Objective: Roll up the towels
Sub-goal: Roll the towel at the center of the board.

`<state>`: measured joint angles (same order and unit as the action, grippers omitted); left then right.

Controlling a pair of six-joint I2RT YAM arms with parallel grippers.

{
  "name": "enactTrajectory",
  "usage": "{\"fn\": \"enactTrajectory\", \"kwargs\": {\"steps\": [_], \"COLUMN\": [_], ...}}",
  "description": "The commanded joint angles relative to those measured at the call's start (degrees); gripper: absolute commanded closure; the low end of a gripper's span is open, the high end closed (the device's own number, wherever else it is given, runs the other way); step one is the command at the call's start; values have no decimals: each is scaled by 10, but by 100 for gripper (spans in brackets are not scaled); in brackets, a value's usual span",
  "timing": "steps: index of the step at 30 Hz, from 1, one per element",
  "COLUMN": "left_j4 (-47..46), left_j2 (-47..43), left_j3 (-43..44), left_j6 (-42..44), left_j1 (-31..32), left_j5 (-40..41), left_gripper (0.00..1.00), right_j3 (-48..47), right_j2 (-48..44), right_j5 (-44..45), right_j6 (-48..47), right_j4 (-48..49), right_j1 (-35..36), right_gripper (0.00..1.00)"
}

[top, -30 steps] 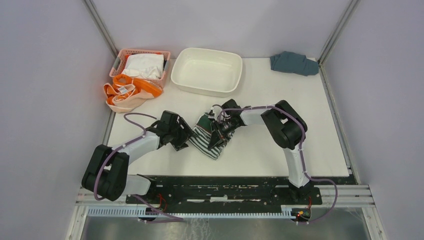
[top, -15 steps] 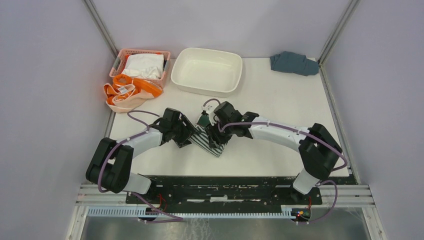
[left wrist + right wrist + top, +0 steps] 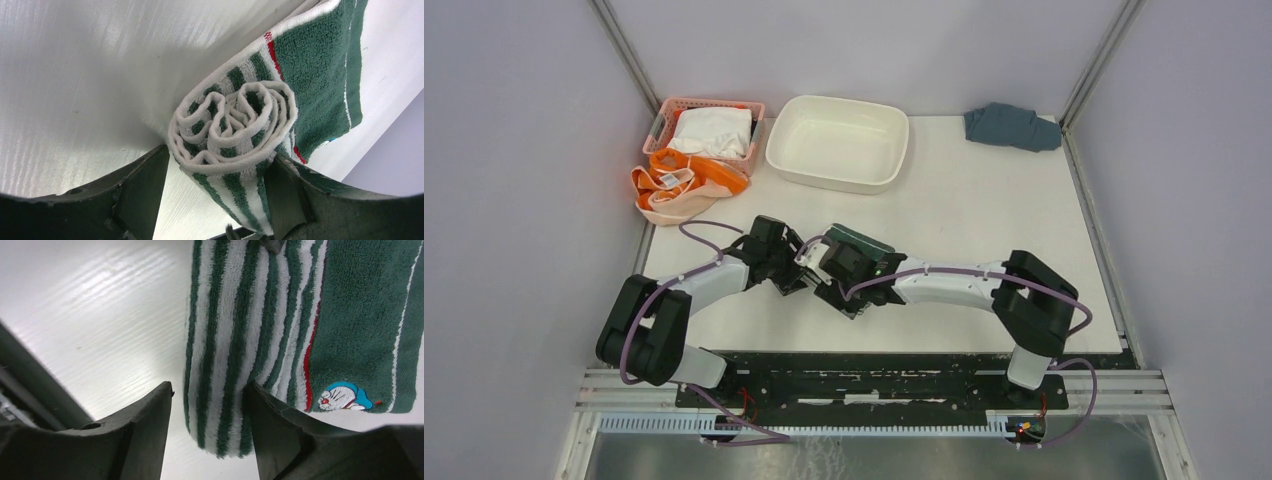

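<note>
Top external shows white table (image 3: pixel 984 230) (striped towel (image 3: pixel 230 125) on it) between pale walls (image 3: pixel 514 150).

Striped towel (image 3: pixel 865 240) mid-table, mostly hidden where left arm (image 3: pixel 714 281) meets right arm (image 3: pixel 944 284); orange towel (image 3: pixel 686 186) beside basket (image 3: pixel 662 120).

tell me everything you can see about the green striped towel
The green striped towel looks like terry cloth, with dark green and white stripes, a thin red line and a plain green band bearing a small blue cartoon figure. One part is wound into a tight spiral roll; the rest lies flat on the white table. The left claw grips the roll between its fingers; the open right claw hovers over the striped part.
</note>
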<state>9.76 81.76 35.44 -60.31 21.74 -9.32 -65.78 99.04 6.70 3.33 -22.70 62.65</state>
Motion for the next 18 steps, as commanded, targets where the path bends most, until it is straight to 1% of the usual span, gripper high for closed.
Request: {"fn": "enactTrajectory", "kwargs": {"steps": [1,6,10,12,14,16,18], "left_j4": [77,66,55,49,48,48,50], "left_j2": [22,23,25,23,16,-1,-35], "left_j3": [-24,-25,-21,-18,-12,-8,-6], "left_j6": [9,14,22,26,30,31,29], "left_j1": [-1,-1,0,-1,-3,-6,-11], "left_j5": [74,73,71,69,69,71,73], "left_gripper": [24,22,22,21,21,20,19], "right_j3": [-17,-25,-28,-31,-37,-43,-51], "right_j2": [48,115,153,164,167,163,155], "right_j5": [36,34,12,-4,-34,-70,-116], "right_j6": [-31,-50,-52,-54,-54,-47,-32], "right_j4": [15,23,22,11,-12,-39,-70], "right_j1": [0,-3,-18,-24,-28,-36,-46], "right_gripper": [35,33,38,45,55,65,71]}}
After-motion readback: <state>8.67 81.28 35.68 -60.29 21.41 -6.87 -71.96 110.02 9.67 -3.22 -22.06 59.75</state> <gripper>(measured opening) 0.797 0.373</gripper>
